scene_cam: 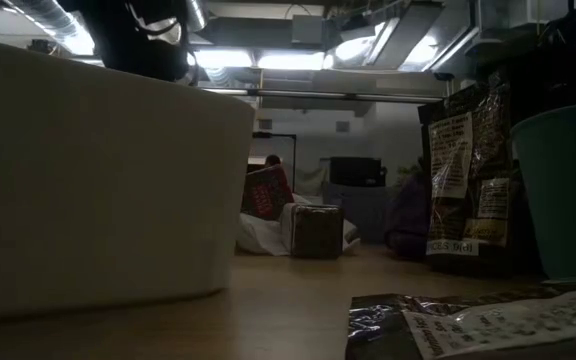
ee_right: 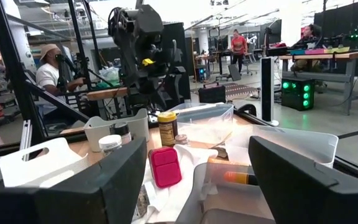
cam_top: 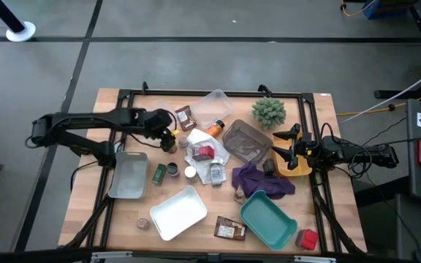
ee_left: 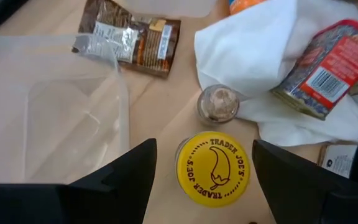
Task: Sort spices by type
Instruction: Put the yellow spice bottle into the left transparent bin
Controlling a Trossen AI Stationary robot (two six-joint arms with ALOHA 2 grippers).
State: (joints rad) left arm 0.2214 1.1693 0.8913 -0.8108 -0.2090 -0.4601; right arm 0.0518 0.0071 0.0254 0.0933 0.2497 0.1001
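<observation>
My left gripper [ee_left: 205, 158] [cam_top: 169, 136] is open and points down over a yellow-lidded jar [ee_left: 213, 168]. Its fingers stand on either side of the lid, apart from it. Close by, a small jar of brown powder [ee_left: 217, 104] stands upright at the edge of a white cloth [ee_left: 260, 56]. A red box [ee_left: 328, 59] lies on that cloth, and a brown packet [ee_left: 132, 37] lies flat on the table. My right gripper [ee_right: 197, 149] [cam_top: 283, 146] is open near the table's right side, above a yellow dish [cam_top: 296, 166], holding nothing.
A clear tray [ee_left: 48, 106] sits beside the left gripper. Also on the table are grey [cam_top: 129, 175], white [cam_top: 179, 212] and teal [cam_top: 267, 219] trays, two clear tubs [cam_top: 245, 141], a green plant [cam_top: 269, 111] and a purple cloth [cam_top: 258, 181]. More jars [cam_top: 159, 173], packets [cam_top: 229, 230] and a red box [cam_top: 308, 239] lie scattered.
</observation>
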